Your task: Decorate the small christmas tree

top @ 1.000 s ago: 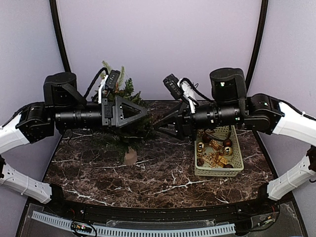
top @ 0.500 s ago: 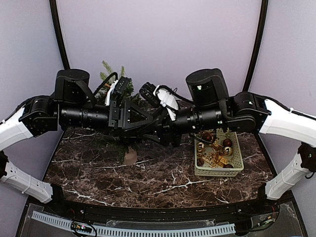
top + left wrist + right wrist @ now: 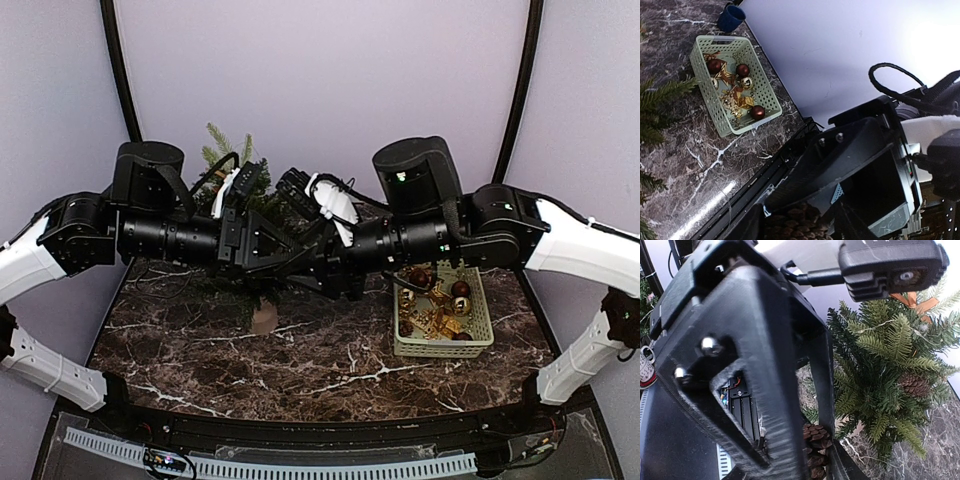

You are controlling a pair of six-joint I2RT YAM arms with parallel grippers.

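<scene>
My two tools meet in mid-air over the counter (image 3: pixel 300 365), just in front of the small christmas tree (image 3: pixel 880 360), which stands just left of centre in its pot. My right tool (image 3: pixel 797 472) grips a pine cone (image 3: pixel 814 440). My left tool (image 3: pixel 795 227) has its fingers either side of it, but I cannot tell whether they have clamped. The tree already wears a hung cone (image 3: pixel 914 384) and an orange bow (image 3: pixel 914 301). Balls and gold stars fill the basket (image 3: pixel 752 124) at right, so I judge most decorating remains.
</scene>
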